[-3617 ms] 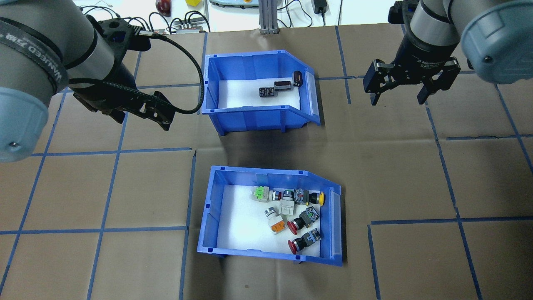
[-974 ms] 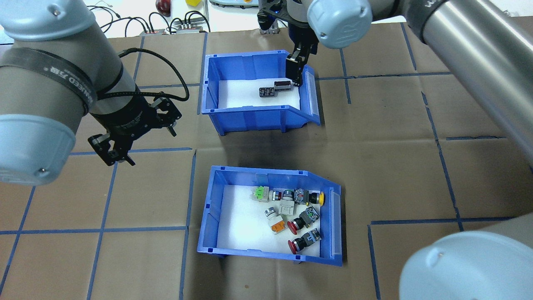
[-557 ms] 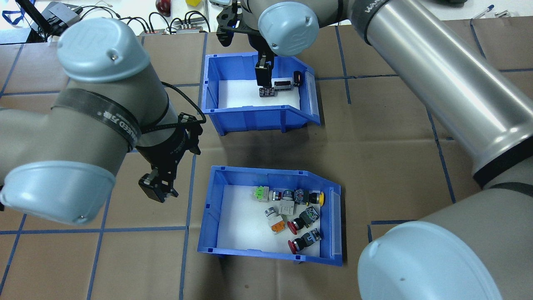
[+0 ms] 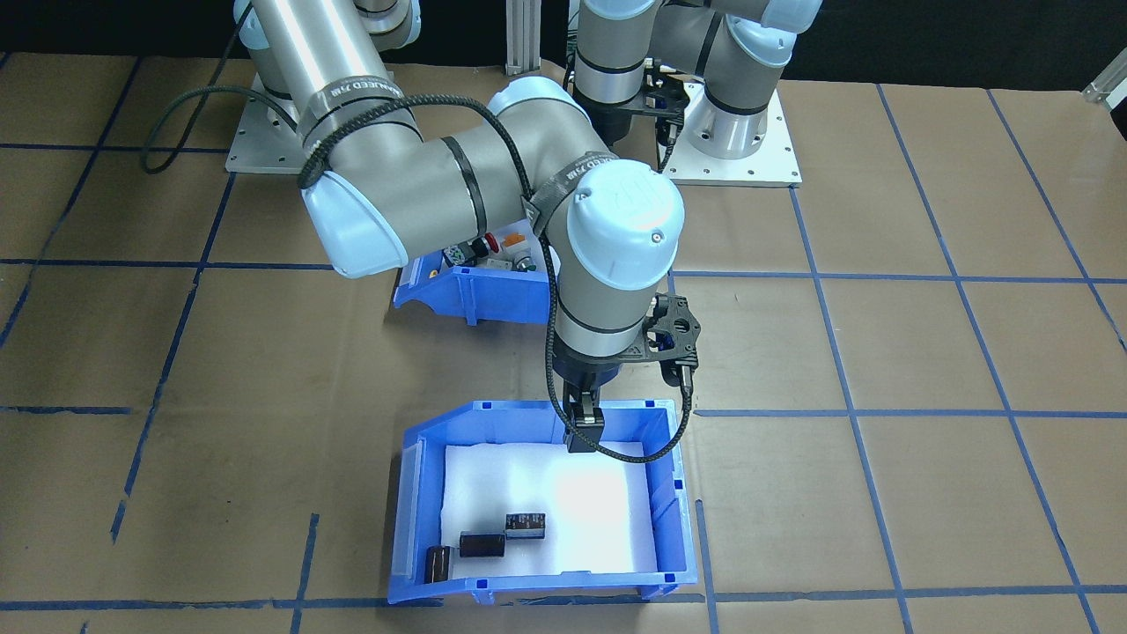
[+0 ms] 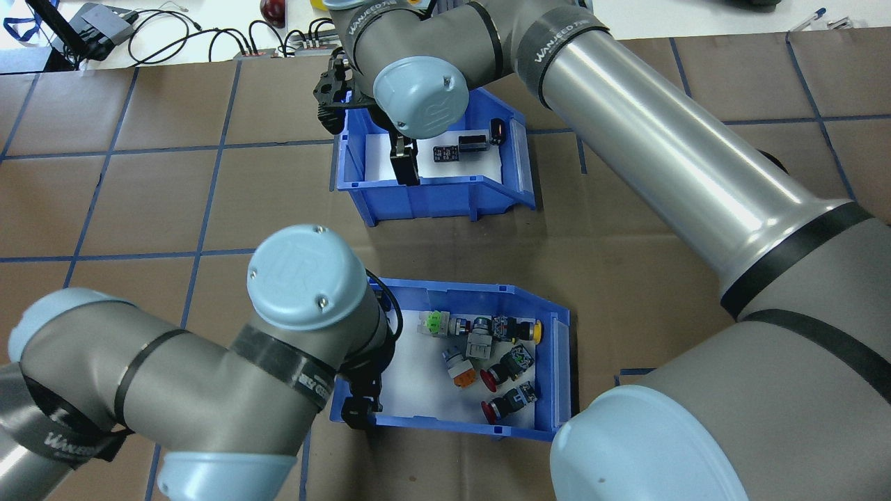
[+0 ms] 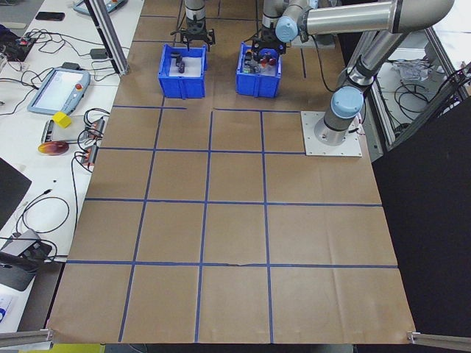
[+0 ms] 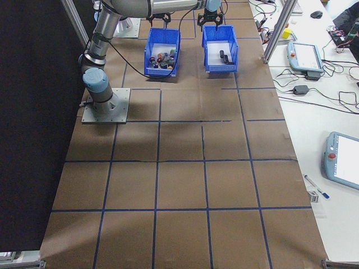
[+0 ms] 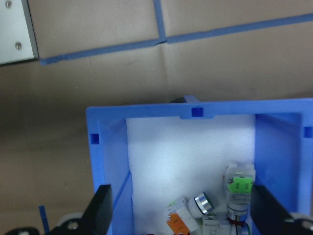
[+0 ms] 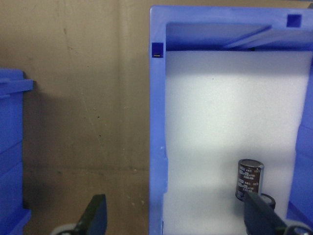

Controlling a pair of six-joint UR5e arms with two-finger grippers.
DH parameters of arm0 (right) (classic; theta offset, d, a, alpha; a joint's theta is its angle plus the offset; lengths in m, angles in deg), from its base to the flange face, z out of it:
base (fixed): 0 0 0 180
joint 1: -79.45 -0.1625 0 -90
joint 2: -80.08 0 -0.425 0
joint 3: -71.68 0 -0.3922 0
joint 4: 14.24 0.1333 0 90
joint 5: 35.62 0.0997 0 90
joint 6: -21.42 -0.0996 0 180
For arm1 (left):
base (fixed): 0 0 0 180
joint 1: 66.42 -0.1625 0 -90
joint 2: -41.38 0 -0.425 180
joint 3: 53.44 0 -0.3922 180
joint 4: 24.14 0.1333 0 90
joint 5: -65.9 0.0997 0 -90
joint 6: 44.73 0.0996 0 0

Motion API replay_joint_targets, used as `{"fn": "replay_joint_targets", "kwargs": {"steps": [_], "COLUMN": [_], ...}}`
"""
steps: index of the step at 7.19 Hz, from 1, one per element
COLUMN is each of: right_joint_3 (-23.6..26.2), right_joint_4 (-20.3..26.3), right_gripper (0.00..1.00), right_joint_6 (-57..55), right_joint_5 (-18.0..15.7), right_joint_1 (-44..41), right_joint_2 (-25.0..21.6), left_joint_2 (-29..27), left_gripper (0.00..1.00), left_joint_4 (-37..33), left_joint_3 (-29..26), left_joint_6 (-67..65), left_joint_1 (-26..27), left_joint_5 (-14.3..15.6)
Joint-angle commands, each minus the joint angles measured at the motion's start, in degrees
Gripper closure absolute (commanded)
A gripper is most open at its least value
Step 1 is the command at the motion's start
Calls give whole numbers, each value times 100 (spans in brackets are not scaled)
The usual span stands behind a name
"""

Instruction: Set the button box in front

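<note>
Left end effector (image 8: 178, 210) hovers over button box (image 8: 102, 161) — smooth blue plastic, white foam.

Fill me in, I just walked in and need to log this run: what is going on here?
Both arms are reaching for bins. The left gripper is open, hovering over the button box, the near bin holding coloured push buttons. The right gripper is open too, straddling a wall of the far capacitor bin. Neither bin looks lifted; both rest on the brown table.
</note>
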Motion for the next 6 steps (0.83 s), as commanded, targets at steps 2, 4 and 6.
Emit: {"fn": "replay_joint_targets", "kwargs": {"steps": [2, 4, 6], "right_joint_3": [458, 688, 689], "right_joint_4": [-141, -554, -555], "right_gripper": [0, 11, 61], "right_joint_6": [1, -69, -69], "right_joint_5": [8, 8, -45], "right_joint_1": [-31, -40, -48], "right_joint_2": [82, 160, 161], "left_joint_2": [-44, -220, -579], "left_gripper": [1, 1, 7], "left_joint_4": [374, 576, 786], "left_joint_3": [408, 409, 400], "left_joint_6": [-644, -654, -619], "left_joint_1": [497, 585, 804], "left_joint_5": [-87, -235, -245]}}
